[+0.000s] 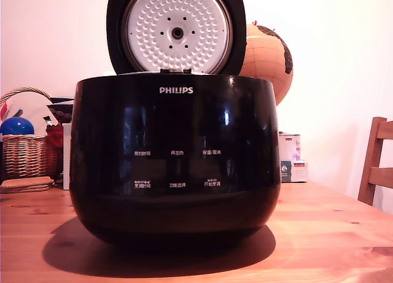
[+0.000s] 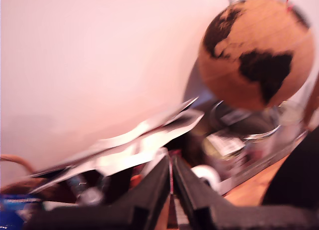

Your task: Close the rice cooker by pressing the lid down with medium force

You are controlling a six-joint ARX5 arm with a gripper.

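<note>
The rice cooker (image 1: pixel 175 166) is a large glossy black pot with a white PHILIPS logo, filling the middle of the exterior view on a wooden table. Its lid (image 1: pixel 177 30) stands open and upright behind the pot, showing a silvery dimpled disc with a central hole. My gripper (image 2: pixel 172 177) appears only in the wrist view: two black fingers (image 2: pixel 154 190) pressed together, shut on nothing. A black edge (image 2: pixel 294 185) at one side of that blurred view may be the cooker. The gripper does not show in the exterior view.
A tan globe (image 1: pixel 267 59) stands behind the cooker and shows again as the globe (image 2: pixel 259 53) in the wrist view. A wicker basket (image 1: pixel 24 151) sits at the exterior view's left, a wooden chair (image 1: pixel 376 163) at its right. Tins (image 2: pixel 239 140) and crumpled foil (image 2: pixel 134 145) lie beyond the gripper.
</note>
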